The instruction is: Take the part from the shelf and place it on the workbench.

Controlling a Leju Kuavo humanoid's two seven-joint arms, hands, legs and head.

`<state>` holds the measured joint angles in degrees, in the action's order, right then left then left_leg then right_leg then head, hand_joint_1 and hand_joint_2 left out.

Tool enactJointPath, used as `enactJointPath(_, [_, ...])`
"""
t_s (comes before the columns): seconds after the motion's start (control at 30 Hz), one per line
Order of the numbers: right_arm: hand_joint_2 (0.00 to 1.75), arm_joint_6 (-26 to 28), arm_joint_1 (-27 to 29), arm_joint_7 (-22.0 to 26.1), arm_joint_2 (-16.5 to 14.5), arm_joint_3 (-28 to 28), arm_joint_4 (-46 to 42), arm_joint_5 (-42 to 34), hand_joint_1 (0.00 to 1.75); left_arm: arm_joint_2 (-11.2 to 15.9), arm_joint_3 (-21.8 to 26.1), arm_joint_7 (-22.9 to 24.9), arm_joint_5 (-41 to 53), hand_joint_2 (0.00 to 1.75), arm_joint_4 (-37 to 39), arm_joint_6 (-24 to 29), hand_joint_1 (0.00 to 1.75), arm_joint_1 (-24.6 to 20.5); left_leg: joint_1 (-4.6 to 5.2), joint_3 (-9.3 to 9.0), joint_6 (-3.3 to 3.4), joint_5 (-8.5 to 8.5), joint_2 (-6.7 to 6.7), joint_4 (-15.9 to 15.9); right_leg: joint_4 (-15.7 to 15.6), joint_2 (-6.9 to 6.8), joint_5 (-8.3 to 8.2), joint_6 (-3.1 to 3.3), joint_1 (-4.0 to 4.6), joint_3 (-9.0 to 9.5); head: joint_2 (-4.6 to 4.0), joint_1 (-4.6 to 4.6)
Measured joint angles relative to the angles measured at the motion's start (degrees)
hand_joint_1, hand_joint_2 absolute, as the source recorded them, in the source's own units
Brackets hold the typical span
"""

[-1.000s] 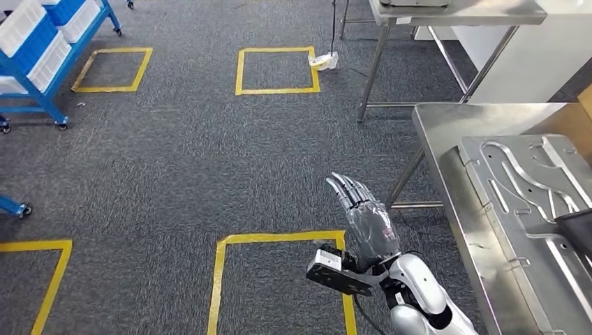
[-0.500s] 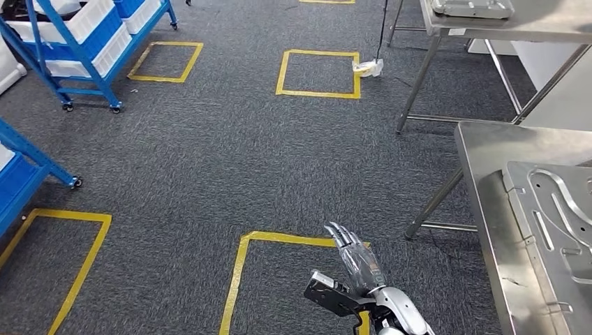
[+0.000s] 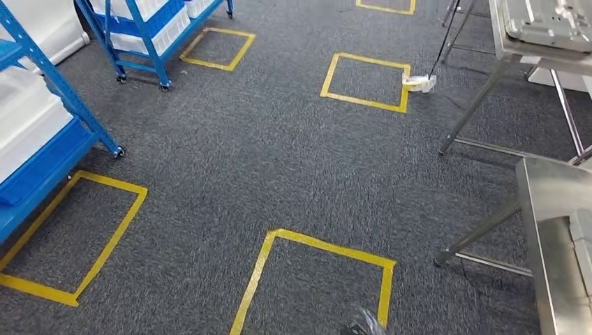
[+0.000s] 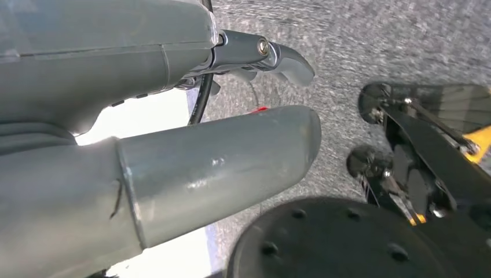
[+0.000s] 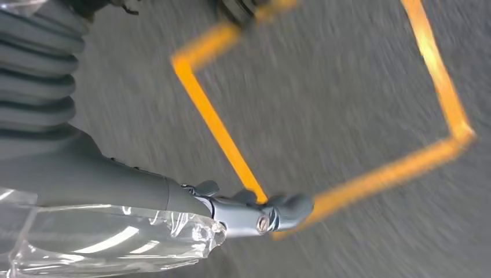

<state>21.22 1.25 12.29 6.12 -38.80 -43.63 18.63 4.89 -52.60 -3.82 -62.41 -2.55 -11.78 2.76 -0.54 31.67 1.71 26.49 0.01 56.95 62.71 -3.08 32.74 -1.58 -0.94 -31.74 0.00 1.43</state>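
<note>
**Inspector:** What has changed?

**Assessor:** The whole head view has swung left, so the robot is turning and the things have not moved. The worktop (image 3: 551, 237) now sits at the right edge, and the blue shelf (image 3: 52, 150) has come in on the left. I judge the robot is heading for the shelf, with pickup not yet begun.

**Inspector:** The hands?

**Assessor:** The left hand (image 4: 191, 162) has its fingers apart with nothing between them. The right hand (image 5: 173, 200) is stretched out and empty above the yellow floor tape (image 5: 214, 124), though that view is motion-blurred.

**Inspector:** The part?

**Assessor:** I cannot identify it. The shelf carries white bins (image 3: 24, 118), which are cut off at the frame edge with their contents hidden.
</note>
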Motion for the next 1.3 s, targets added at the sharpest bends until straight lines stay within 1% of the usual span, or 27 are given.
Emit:
enactJointPath(0.07, [1.75,-0.3,2.8,-1.6,0.6,-0.4,1.3,-4.4,0.00,-0.2,0.1,-0.2,0.2,0.00,0.4,-0.4,0.00,-0.1,0.19,0.00,0.46,0.07,-1.23,0.0,7.9,2.48,3.55,0.11,0.06,-4.05,0.00,-0.03])
enactJointPath(0.1, [1.75,-1.0,3.7,-2.4,0.8,-1.0,2.6,-6.1,0.00,-0.2,0.2,-0.3,0.4,0.44,0.6,-0.7,0.00,-0.1,0.31,-0.04,0.57,0.12,-1.94,0.0,10.9,2.88,4.25,0.18,0.11,-5.78,0.00,-0.03])
enactJointPath(0.13, [1.75,-2.4,4.1,-2.8,0.7,-1.7,4.5,-7.8,0.00,-0.2,0.3,-0.3,0.7,0.87,0.7,-1.0,0.00,-0.1,0.43,-0.12,0.63,0.18,-2.69,0.1,11.7,3.05,3.66,0.31,0.16,-6.55,0.00,-0.03])
enactJointPath(0.17, [1.75,-4.5,4.0,-3.0,0.5,-2.4,6.9,-9.5,0.00,-0.2,0.3,-0.3,1.0,1.31,0.8,-1.4,0.00,-0.1,0.52,-0.25,0.64,0.23,-3.43,0.1,10.2,3.24,2.01,0.51,0.19,-6.26,0.00,-0.03])
enactJointPath(0.2, [1.75,-7.2,3.7,-3.1,0.0,-3.1,9.7,-11.2,0.00,-0.1,0.3,-0.3,1.3,1.75,0.8,-1.7,0.00,-0.1,0.57,-0.40,0.58,0.30,-4.13,0.1,6.9,3.68,-0.34,0.78,0.22,-5.02,0.00,-0.03])
enactJointPath(0.27, [1.75,-12.8,2.8,-4.0,-1.2,-3.7,15.5,-15.2,0.00,0.1,0.3,-0.1,2.0,1.75,0.8,-2.1,0.00,-0.1,0.65,-0.45,0.28,0.50,-5.36,0.3,-0.7,5.90,-3.94,1.29,0.22,-2.01,0.00,-0.03])
enactJointPath(0.3, [1.75,-15.1,2.4,-4.6,-1.9,-3.6,18.0,-17.4,0.00,0.3,0.3,0.0,2.3,1.75,0.8,-2.2,0.00,-0.2,0.67,-0.33,0.08,0.59,-5.85,0.4,-2.9,6.63,-4.70,1.41,0.25,-1.11,0.00,-0.02])
enactJointPath(0.33, [1.75,-16.9,2.0,-5.3,-2.7,-3.3,20.1,-19.8,0.00,0.4,0.3,0.1,2.6,1.75,0.8,-2.2,0.00,-0.2,0.64,-0.13,-0.17,0.63,-6.32,0.5,-3.8,6.98,-4.79,1.50,0.32,-0.74,0.00,-0.02])
enactJointPath(0.4, [1.75,-19.2,1.2,-6.7,-4.2,-1.9,23.3,-24.2,0.00,0.6,0.3,0.0,3.5,1.75,0.8,-1.5,0.00,0.0,0.53,0.02,-0.76,0.69,-7.09,0.5,-4.1,5.77,-4.91,1.89,0.36,-0.46,0.00,-0.01])
enactJointPath(0.47, [1.75,-20.5,0.6,-8.0,-5.6,0.0,25.9,-27.2,0.00,0.6,0.1,-0.3,4.7,1.75,0.8,-0.7,0.00,0.1,0.55,0.65,-1.33,2.03,-5.41,2.2,-4.8,4.40,-5.12,2.64,0.22,0.11,0.00,0.09])
enactJointPath(0.53, [1.75,-21.1,0.4,-8.6,-6.4,1.4,27.7,-28.8,0.00,0.6,-0.4,-0.7,5.9,1.75,0.7,0.1,0.00,-0.1,0.50,3.40,-1.82,5.61,-2.23,8.2,-5.2,2.76,-5.16,3.14,0.26,0.47,0.00,0.22])
enactJointPath(0.6, [1.75,-21.3,0.4,-8.4,-6.7,2.7,29.0,-30.1,0.00,0.4,-0.9,-1.1,6.8,1.75,0.7,1.0,0.00,-0.3,0.20,6.84,-2.27,8.65,-0.84,15.2,-5.2,1.04,-5.00,3.26,0.40,0.51,0.00,0.27])
enactJointPath(0.63, [1.75,-21.4,0.4,-8.1,-6.8,3.3,29.5,-30.6,0.00,0.2,-1.2,-1.3,7.1,1.75,0.7,1.5,0.00,-0.3,0.04,7.50,-2.44,8.68,-0.58,16.5,-5.2,0.21,-4.90,3.23,0.42,0.55,0.00,0.28])
enactJointPath(0.67, [1.75,-21.5,0.4,-7.6,-6.8,3.9,29.9,-31.0,0.00,0.0,-1.4,-1.5,7.4,1.75,0.6,2.0,0.00,-0.2,-0.09,7.02,-2.55,7.65,-0.31,15.7,-5.1,-0.54,-4.79,3.14,0.41,0.63,0.00,0.27])
enactJointPath(0.73, [1.75,-21.9,0.4,-6.7,-6.9,4.8,30.5,-31.3,0.00,-0.5,-1.7,-1.8,7.6,1.75,0.6,2.8,0.00,-0.2,-0.23,3.04,-2.56,3.76,1.24,8.3,-5.1,-1.90,-4.51,2.81,0.37,0.95,0.00,0.27])
enactJointPath(0.8, [1.75,-22.4,0.5,-5.8,-7.0,5.2,31.1,-31.0,0.00,-1.0,-1.8,-2.2,7.6,0.87,0.6,3.3,0.00,-0.3,0.07,-0.49,-2.19,1.51,3.05,1.8,-5.0,-2.97,-4.15,2.24,0.50,1.36,0.00,0.25])
enactJointPath(0.87, [1.75,-22.8,0.4,-5.1,-7.0,5.4,31.5,-30.5,0.00,-1.6,-1.8,-2.5,7.2,0.00,0.7,3.5,0.00,-0.3,0.51,-1.05,-1.57,1.37,3.00,0.3,-5.0,-3.90,-3.93,1.57,0.59,1.75,0.00,0.20])
enactJointPath(0.9, [1.75,-23.0,0.2,-4.9,-7.0,5.5,31.7,-30.3,0.00,-1.9,-1.8,-2.7,6.8,0.00,0.8,3.6,0.00,-0.3,0.49,-1.05,-1.15,1.23,2.33,0.1,-5.0,-4.34,-3.83,1.20,0.56,1.95,0.00,0.17])
enactJointPath(0.93, [1.75,-23.2,0.1,-4.7,-7.0,5.5,31.8,-30.1,0.00,-2.2,-1.7,-2.8,6.4,0.00,0.9,3.7,0.00,-0.3,0.43,-1.15,-0.77,1.08,1.78,-0.1,-4.8,-3.96,-3.52,0.85,0.42,2.10,0.00,0.16])
enactJointPath(1.0, [1.75,-23.4,0.0,-4.5,-6.9,5.6,32.1,-30.0,0.00,-2.7,-1.5,-3.0,5.7,0.00,1.1,3.8,0.00,-0.4,0.14,-1.43,0.02,0.63,0.75,-0.6,-1.7,-1.05,-1.17,0.38,0.21,1.02,0.00,0.10])
enactJointPath(1.07, [1.75,-23.5,0.0,-4.3,-6.7,5.8,32.4,-30.0,0.00,-3.1,-1.3,-3.1,5.5,0.00,1.2,4.0,0.00,-0.6,0.14,-1.30,0.41,0.41,-0.32,-0.6,5.8,2.06,2.89,0.31,0.15,-2.41,0.00,0.03])
enactJointPath(1.1, [1.75,-23.6,0.0,-4.3,-6.7,5.8,32.5,-30.1,0.00,-3.3,-1.3,-3.1,5.5,0.00,1.2,4.1,0.00,-0.8,0.22,-1.19,0.46,0.39,-0.99,-0.5,9.5,2.57,4.32,0.34,0.19,-4.21,0.00,0.01])
enactJointPath(1.13, [1.75,-23.6,-0.1,-4.2,-6.6,5.9,32.6,-30.1,0.00,-3.4,-1.2,-3.1,5.5,0.00,1.2,4.2,0.00,-0.8,0.30,-1.14,0.50,0.39,-1.74,-0.4,11.6,2.71,4.62,0.40,0.22,-5.29,0.00,0.01])
enactJointPath(1.17, [1.75,-23.7,-0.1,-4.2,-6.6,5.9,32.7,-30.1,0.00,-3.5,-1.1,-3.0,5.5,0.00,1.2,4.3,0.00,-0.8,0.36,-1.15,0.50,0.42,-2.57,-0.3,11.4,2.80,3.67,0.51,0.23,-5.34,0.00,0.01])
enactJointPath(1.2, [1.75,-23.8,-0.1,-4.2,-6.6,6.0,32.7,-30.1,0.00,-3.6,-1.1,-2.9,5.5,0.00,1.2,4.4,0.00,-0.9,0.38,-1.22,0.47,0.48,-3.45,-0.2,8.9,3.05,1.65,0.66,0.22,-4.28,0.00,0.01])
enactJointPath(1.23, [1.75,-24.0,-0.1,-4.3,-6.5,6.0,32.8,-30.1,0.00,-3.7,-1.0,-2.7,5.5,0.00,1.2,4.6,0.00,-0.9,0.38,-1.27,0.39,0.56,-4.35,0.0,4.8,3.85,-0.78,0.84,0.17,-2.54,0.00,0.00])
enactJointPath(1.3, [1.75,-24.7,-0.2,-4.7,-6.4,6.0,33.0,-30.1,0.00,-4.0,-1.0,-2.1,5.6,0.00,1.2,5.4,0.00,-1.1,0.46,-1.01,0.02,0.72,-5.91,0.4,-2.1,6.68,-3.61,1.05,-0.01,0.30,0.00,0.02])
